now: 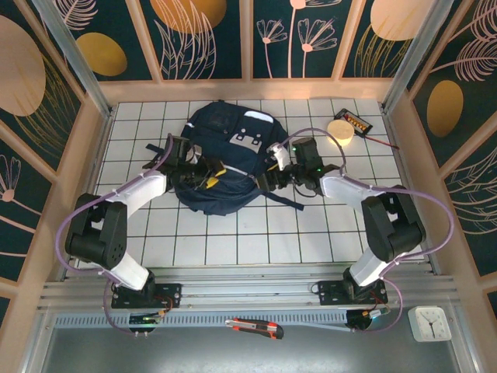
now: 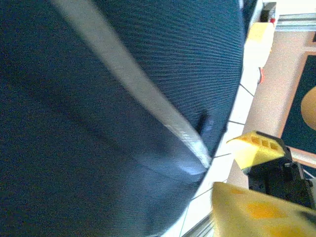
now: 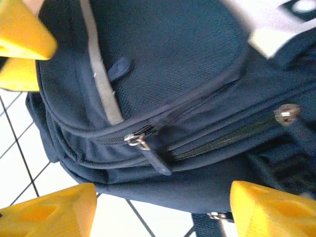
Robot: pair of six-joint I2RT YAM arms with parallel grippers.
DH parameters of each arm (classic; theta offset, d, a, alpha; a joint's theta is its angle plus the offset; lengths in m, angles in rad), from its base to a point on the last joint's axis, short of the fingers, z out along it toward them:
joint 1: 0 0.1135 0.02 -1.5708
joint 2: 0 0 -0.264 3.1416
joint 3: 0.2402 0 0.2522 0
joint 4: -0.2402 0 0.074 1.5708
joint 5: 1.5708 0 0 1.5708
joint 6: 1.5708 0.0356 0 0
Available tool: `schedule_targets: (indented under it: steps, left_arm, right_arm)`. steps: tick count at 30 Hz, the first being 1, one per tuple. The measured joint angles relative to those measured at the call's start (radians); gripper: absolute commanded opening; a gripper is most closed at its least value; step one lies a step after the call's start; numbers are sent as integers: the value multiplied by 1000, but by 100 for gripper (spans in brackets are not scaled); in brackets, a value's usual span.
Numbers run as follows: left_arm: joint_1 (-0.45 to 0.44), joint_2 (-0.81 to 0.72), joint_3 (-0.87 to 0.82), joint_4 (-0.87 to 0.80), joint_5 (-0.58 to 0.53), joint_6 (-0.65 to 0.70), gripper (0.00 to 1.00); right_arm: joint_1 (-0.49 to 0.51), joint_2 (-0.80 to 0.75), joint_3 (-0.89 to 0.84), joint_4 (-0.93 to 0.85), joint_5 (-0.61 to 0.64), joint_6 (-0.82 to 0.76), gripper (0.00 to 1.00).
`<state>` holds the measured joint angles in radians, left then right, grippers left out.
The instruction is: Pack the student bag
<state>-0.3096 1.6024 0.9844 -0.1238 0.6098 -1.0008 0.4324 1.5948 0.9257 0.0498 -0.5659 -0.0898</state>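
Note:
The student bag (image 1: pixel 221 148), navy blue with grey stripes and white patches, lies flat at the middle of the tiled table. My left gripper (image 1: pixel 205 176) rests against its left lower side. In the left wrist view the bag's fabric (image 2: pixel 113 113) presses close to the camera. One yellow finger (image 2: pixel 256 212) stands far out to the right, so the jaws are open. My right gripper (image 1: pixel 273 166) is at the bag's right side. It is open, with its yellow fingers (image 3: pixel 49 210) wide apart and nothing gripped. A zipper pull (image 3: pixel 148 148) hangs just beyond them.
A pale round disc (image 1: pixel 339 129) and a black device with a cable (image 1: pixel 357 120) lie at the back right. An orange box cutter (image 1: pixel 255 327) and a white clock (image 1: pixel 429 322) sit on the near ledge. Peach walls (image 1: pixel 93 148) close in the table.

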Motion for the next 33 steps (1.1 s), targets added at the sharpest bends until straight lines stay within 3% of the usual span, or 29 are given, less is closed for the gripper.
schedule_targets:
  steps: [7, 15, 18, 26, 33]
  left_arm:
    - [23, -88, 10, -124, -60, 84, 99]
    - [105, -381, 24, -208, -375, 204, 98]
    - [106, -470, -13, -146, -497, 261, 99]
    - [106, -765, -369, 114, -835, 454, 99]
    - [106, -867, -518, 281, -1008, 624, 99]
  right_arm:
    - [-104, -140, -13, 57, 2, 46, 76]
    - [-216, -359, -119, 210, 96, 131, 94]
    - [-252, -420, -121, 243, 177, 153, 96]
    - [-372, -474, -111, 243, 428, 174, 89]
    - [-463, -478, -243, 295, 521, 175, 86]
